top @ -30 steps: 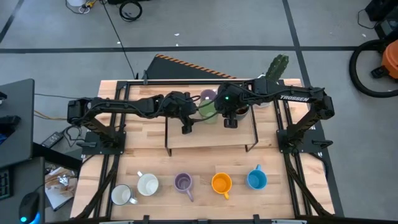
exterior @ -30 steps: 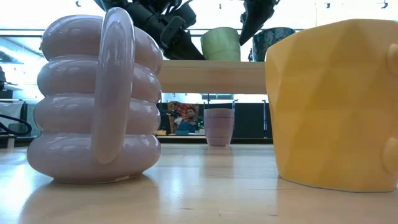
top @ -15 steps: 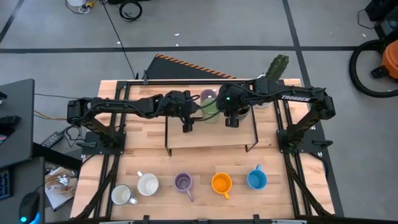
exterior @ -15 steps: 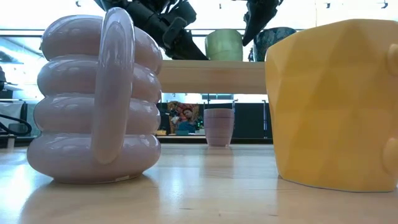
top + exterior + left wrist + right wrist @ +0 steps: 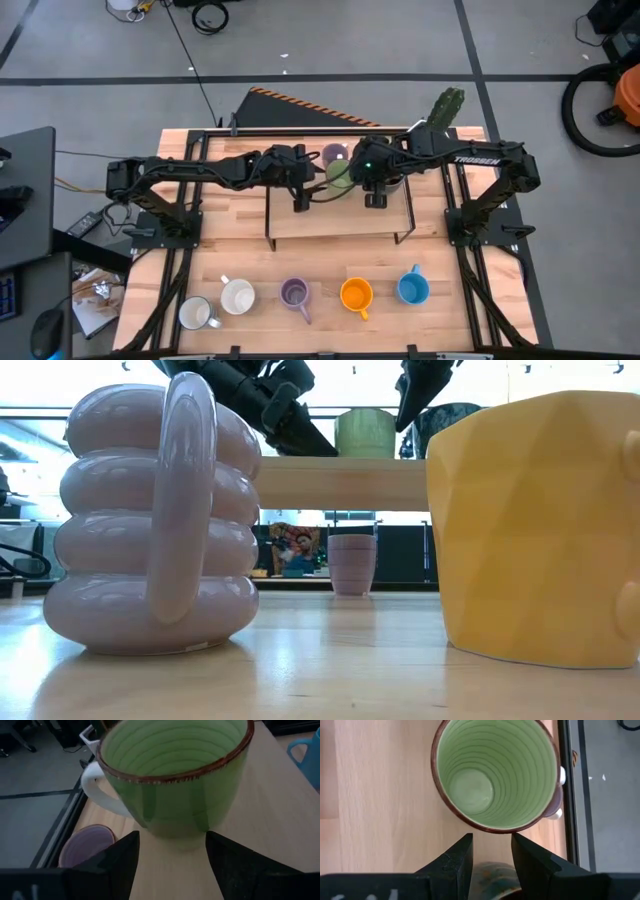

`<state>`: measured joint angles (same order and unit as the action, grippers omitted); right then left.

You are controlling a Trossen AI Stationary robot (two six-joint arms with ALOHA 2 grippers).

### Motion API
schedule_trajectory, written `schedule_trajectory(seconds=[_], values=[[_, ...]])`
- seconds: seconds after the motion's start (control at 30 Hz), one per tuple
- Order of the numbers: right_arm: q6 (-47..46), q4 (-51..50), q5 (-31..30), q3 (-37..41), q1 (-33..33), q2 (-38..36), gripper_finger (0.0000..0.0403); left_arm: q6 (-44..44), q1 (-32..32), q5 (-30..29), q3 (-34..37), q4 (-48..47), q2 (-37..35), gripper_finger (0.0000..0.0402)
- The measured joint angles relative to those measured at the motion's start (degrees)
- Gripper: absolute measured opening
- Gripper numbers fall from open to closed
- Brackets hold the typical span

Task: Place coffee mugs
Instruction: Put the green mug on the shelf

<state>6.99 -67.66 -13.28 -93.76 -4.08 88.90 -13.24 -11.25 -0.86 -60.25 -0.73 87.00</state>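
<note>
Left gripper [image 5: 172, 851] jaws are spread, flanking the green mug [image 5: 175, 775] on the raised shelf [image 5: 340, 222]; no contact is seen. Right gripper [image 5: 492, 851] jaws stand apart, empty, just above. A careless retreat could knock it against the dark mug [image 5: 445, 428].

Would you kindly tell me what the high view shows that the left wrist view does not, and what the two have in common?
Only the high view shows both arms over the shelf, the cactus, and the front row: two white mugs, a lilac mug, an orange mug.

Only the left wrist view shows the green mug's brown rim, white handle, and the open left pincer just short of it.

Both show the green mug, the rear lilac mug and the blue mug.
</note>
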Motion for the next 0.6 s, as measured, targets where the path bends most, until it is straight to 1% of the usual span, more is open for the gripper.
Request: schedule_trajectory(seconds=[0.23,0.47,0.6], values=[[0.1,-0.5,-0.9,-0.1,0.0,-0.2,0.0140,0.1,0.0,0.0,0.0,-1.4,-1.0,0.0235],[0.2,-2.3,-3.6,-5.7,0.0,-0.2,0.0140,0.7,0.0,0.0,0.0,-1.8,-1.1,0.0235],[0.4,-2.3,-2.1,-7.7,0.1,-0.3,0.0140,2.8,0.2,1.7,0.0,-2.9,-1.1,0.0235]])
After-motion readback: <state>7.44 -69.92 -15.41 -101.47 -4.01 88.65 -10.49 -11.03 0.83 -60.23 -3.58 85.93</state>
